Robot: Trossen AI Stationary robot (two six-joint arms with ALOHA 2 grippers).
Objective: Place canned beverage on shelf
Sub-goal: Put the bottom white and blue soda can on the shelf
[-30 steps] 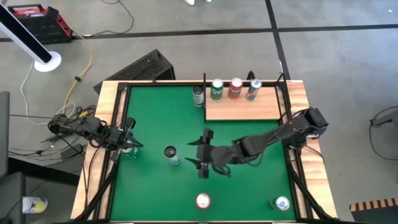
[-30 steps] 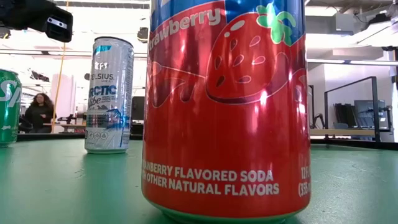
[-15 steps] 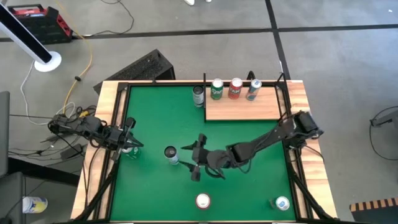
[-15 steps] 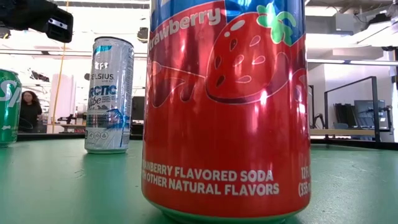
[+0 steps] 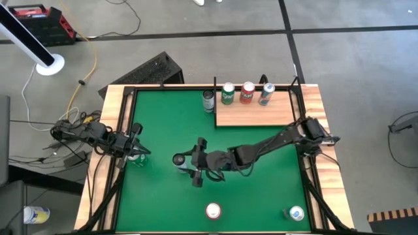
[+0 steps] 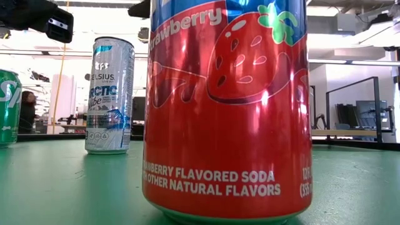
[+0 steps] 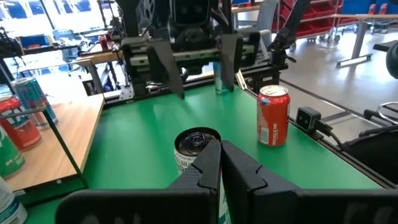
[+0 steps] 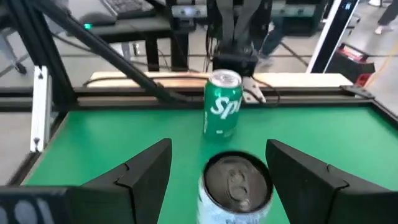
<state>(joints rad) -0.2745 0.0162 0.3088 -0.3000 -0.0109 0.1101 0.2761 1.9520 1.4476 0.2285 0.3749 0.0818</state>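
- Far left of the flat light-brown wooden shelf [image 5: 253,113], I see my left gripper [image 5: 138,154] parked at the green table's [image 5: 163,124] left rim, fingers pinched together on nothing, a green soda can [image 8: 222,111] just beside it.
- Left of the shelf and nearer me, a slim silver-and-blue can [image 5: 179,162] stands upright mid-table; my right gripper [image 5: 194,163] has its fingers spread just above and to the right of it, not yet touching.
- Just off the shelf's left end stands a dark grey can [image 5: 208,100].
- Along the shelf's far edge stand a green can [image 5: 227,93], a red can [image 5: 247,93] and a slim silver can [image 5: 266,94].
- Nearest me, well below the shelf, sits a red strawberry soda can [image 5: 213,211], with a blue-topped can [image 5: 296,213] to its right.
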